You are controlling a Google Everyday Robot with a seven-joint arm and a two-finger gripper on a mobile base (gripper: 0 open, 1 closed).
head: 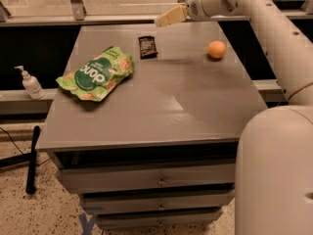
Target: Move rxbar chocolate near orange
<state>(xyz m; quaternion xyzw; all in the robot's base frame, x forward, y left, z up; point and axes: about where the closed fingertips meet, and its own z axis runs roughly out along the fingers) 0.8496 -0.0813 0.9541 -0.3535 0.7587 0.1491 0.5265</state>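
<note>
The rxbar chocolate [147, 47] is a small flat black bar lying on the grey table top [161, 106] near its far edge. An orange [216, 49] sits to the right of it, about a hand's width away. My gripper [166, 17] hangs in the air above and behind the bar, still over the far part of the table, holding nothing. Its pale fingers [172, 15] point left and downward.
A large green chip bag [97, 73] lies on the left part of the table. A white pump bottle [31, 83] stands on a ledge left of the table. Drawers [156, 180] face me below the top. My white arm fills the right side.
</note>
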